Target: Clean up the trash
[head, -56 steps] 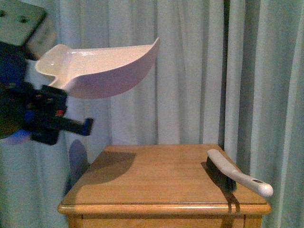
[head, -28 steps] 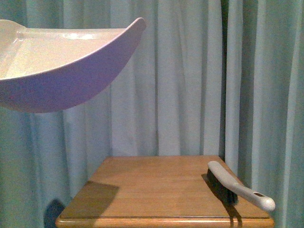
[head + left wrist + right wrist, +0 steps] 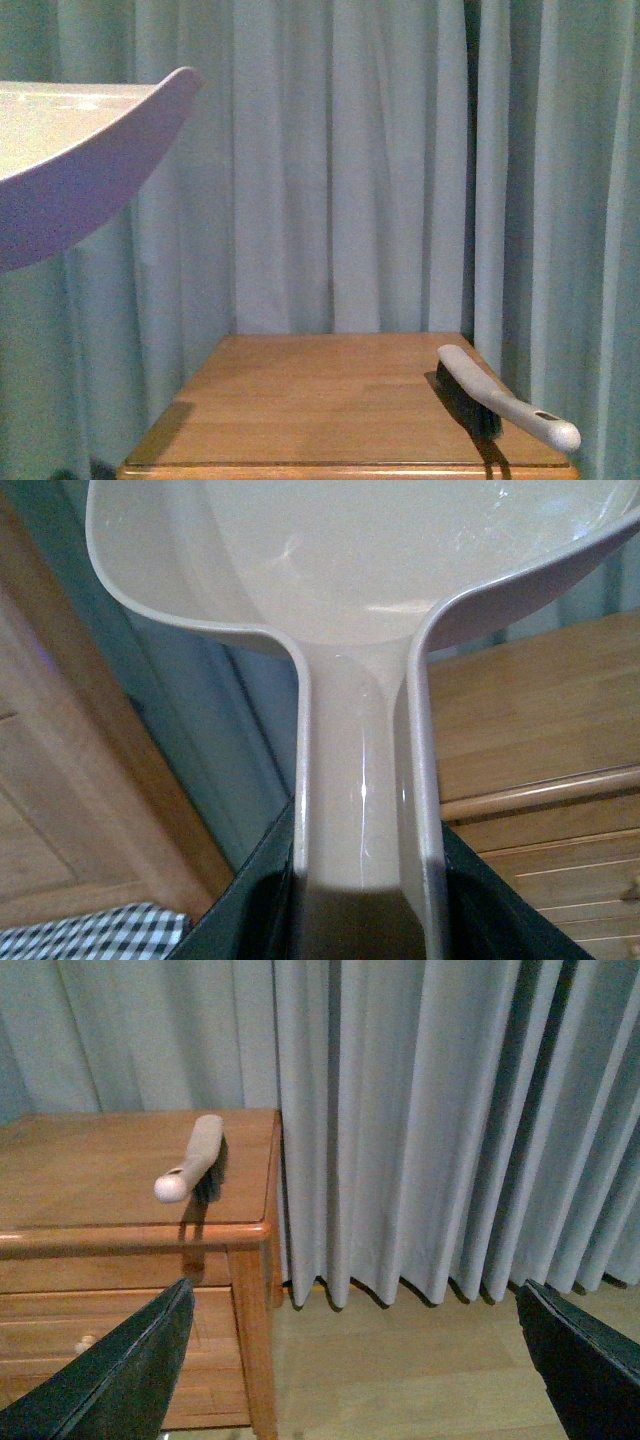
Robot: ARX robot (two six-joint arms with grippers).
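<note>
Dustpan point(image 3: 60, 180) aloft — (seemingly) in left gripper point(image 3: 367, 880).

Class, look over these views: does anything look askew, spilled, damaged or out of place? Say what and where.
The hand brush lies slanted at the right edge of the wooden table, handle toward the front corner. The dustpan, clamped in the left gripper, looks empty; nothing is spilled, and no trash shows.

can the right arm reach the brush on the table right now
Probably yes: the right gripper is open and empty, and the brush lies uncovered near the table edge with nothing between them.
</note>
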